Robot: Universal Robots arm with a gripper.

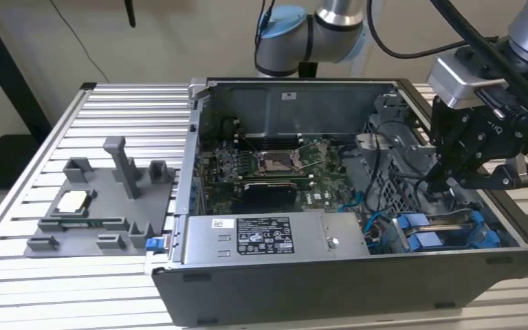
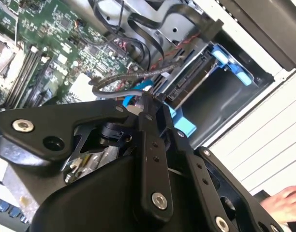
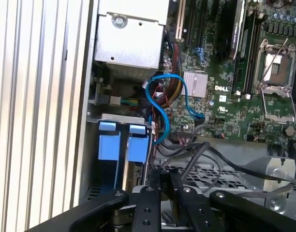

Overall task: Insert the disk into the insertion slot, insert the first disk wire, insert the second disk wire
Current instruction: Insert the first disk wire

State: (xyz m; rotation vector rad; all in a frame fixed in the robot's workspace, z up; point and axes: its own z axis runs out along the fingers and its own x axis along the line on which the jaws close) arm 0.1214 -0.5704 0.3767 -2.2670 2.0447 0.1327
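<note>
- A slatted metal tabletop (image 1: 7, 275) carries everything.
- Toward the exterior view's left edge of the tabletop lies a grey tray (image 1: 108, 199) with upright posts.
- An open case (image 1: 337, 289) takes up the middle of the tabletop and reaches toward the exterior view's right edge.
- A silver labelled box (image 1: 264, 237) sits against the case's near wall.
- Behind it, the green board (image 1: 273, 161) lies flat on the case floor.
- A blue wire (image 3: 186, 99) loops between the board and the drive cage.
- The disk (image 1: 420, 237), in its blue carrier, sits inside the slot (image 3: 119, 117) in the case's near corner, on the exterior view's right. Its blue tabs stand at the mouth of the slot.
- The gripper (image 1: 466, 182) hangs inside the case just above the drive cage, near loose black cables.
- In the second wrist view the jaws are drawn together beside the blue wire. I cannot tell whether they pinch anything.
- A hand (image 2: 283, 203) shows over the slats outside the case.
</note>
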